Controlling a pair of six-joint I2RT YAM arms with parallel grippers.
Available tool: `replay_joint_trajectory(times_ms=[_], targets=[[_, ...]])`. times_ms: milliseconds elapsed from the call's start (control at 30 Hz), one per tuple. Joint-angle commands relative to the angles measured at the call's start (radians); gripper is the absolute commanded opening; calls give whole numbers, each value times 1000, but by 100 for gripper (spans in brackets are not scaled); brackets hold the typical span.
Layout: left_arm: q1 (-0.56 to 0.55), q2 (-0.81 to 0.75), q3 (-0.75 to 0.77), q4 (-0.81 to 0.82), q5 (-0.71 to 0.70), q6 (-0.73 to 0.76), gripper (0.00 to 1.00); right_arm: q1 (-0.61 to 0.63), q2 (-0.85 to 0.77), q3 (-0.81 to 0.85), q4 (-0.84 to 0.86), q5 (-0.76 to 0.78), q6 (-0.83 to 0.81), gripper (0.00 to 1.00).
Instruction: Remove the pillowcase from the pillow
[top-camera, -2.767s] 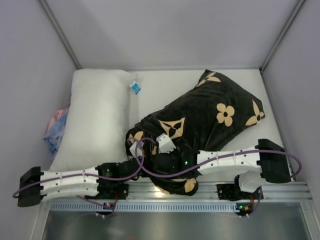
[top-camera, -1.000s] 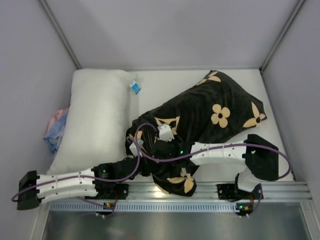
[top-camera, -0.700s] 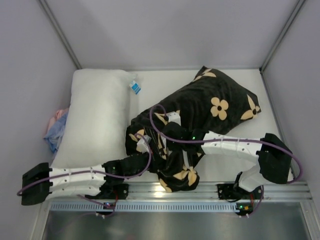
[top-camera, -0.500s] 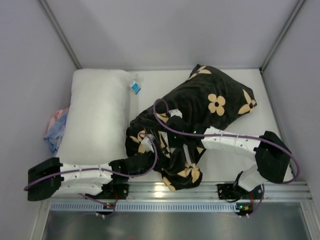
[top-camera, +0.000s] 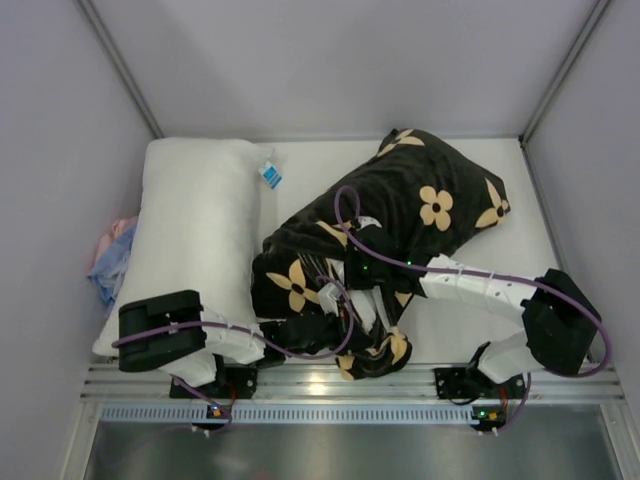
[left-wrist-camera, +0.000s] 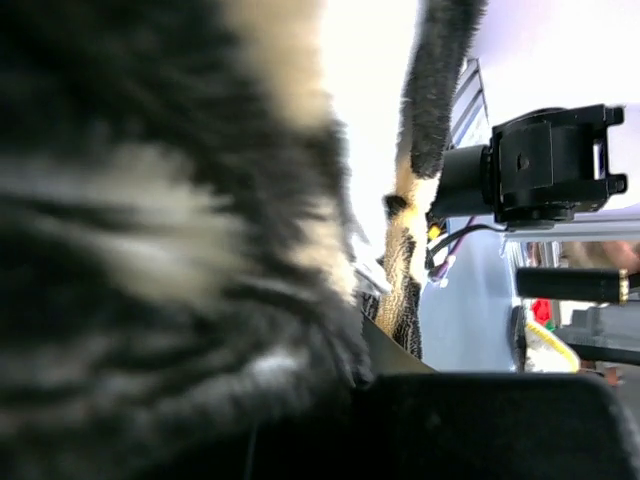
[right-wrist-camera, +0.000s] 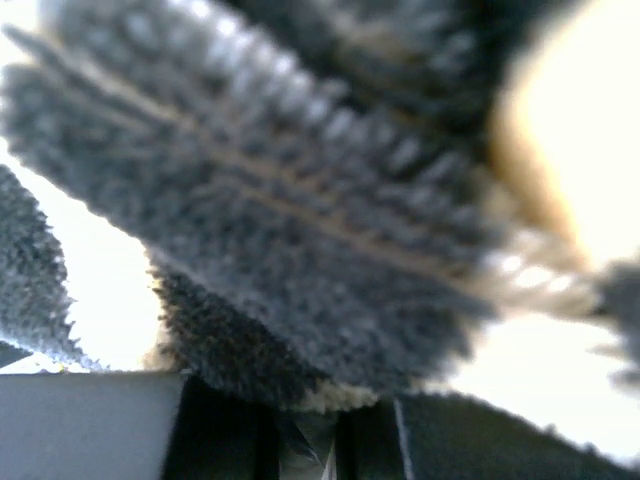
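At front centre: black velvety flower-printed pillowcase (top-camera: 455, 180), soft, limp, clingy; pinch bunched hem; left gripper (top-camera: 325, 305), right gripper (top-camera: 368, 305) buried, closure unclear.

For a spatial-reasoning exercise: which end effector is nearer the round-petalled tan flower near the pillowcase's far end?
Right. The right end effector sits near-left of the flower; the left end effector lies farther, at the near edge of the pillowcase.

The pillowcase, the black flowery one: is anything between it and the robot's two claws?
Nothing visible. The left gripper and the right gripper are both pressed into the bunched near end of the pillowcase; its black fabric fills the right wrist view and part of the left.
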Motion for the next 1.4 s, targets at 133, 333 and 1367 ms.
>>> replay_joint_trajectory(times_ms=[133,333,1367], targets=[[-94,57,-113,117,156,-129,0,-128,-232,38,373,0,98,0],[-94,-243,-75,-401,-113,-152,0,-147,-378,22,179,-70,-1,0],[-82,-550,16,-973,-517,-195,0,46,-747,-198,-20,-425,-135,46]])
